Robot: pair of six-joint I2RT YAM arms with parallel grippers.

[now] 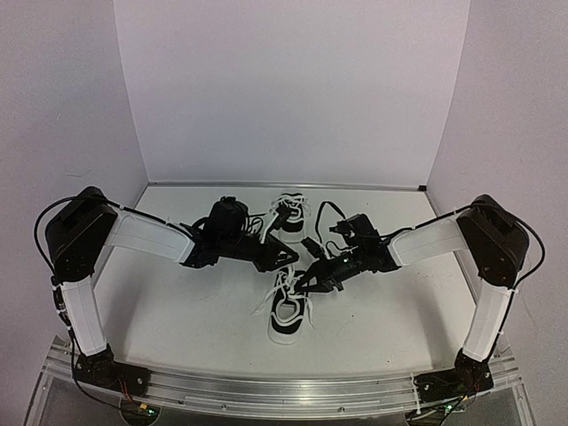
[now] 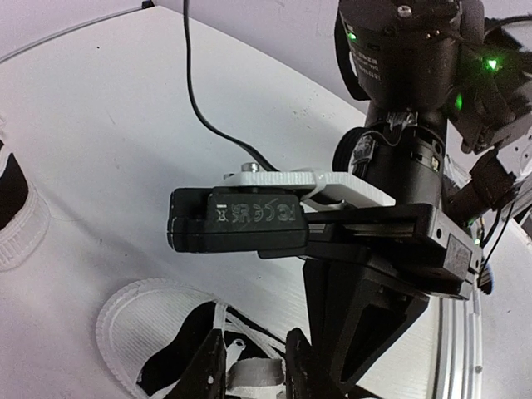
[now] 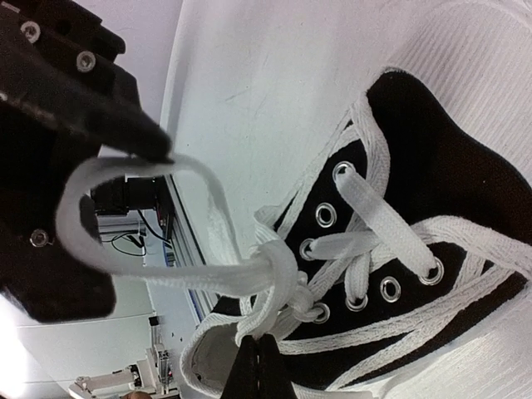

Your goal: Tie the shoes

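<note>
One black sneaker (image 1: 288, 315) with a white toe cap stands at the table's middle, toe away from me. The second sneaker (image 1: 289, 213) stands behind it. My left gripper (image 1: 286, 258) hovers just above the near shoe, and in the left wrist view (image 2: 253, 370) it is open with a white lace loop (image 2: 249, 374) between its fingers. My right gripper (image 1: 307, 282) is at the shoe's right side. In the right wrist view (image 3: 256, 366) it is shut on a lace strand at the knot (image 3: 287, 278) over the eyelets. The loop (image 3: 125, 262) curves slack from the knot to the left fingers (image 3: 125, 125).
The right arm's wrist (image 2: 399, 166) sits close above the left gripper. White walls (image 1: 293, 89) enclose the table on three sides. An aluminium rail (image 1: 284, 390) runs along the near edge. The second shoe shows at the left wrist view's left edge (image 2: 12, 208).
</note>
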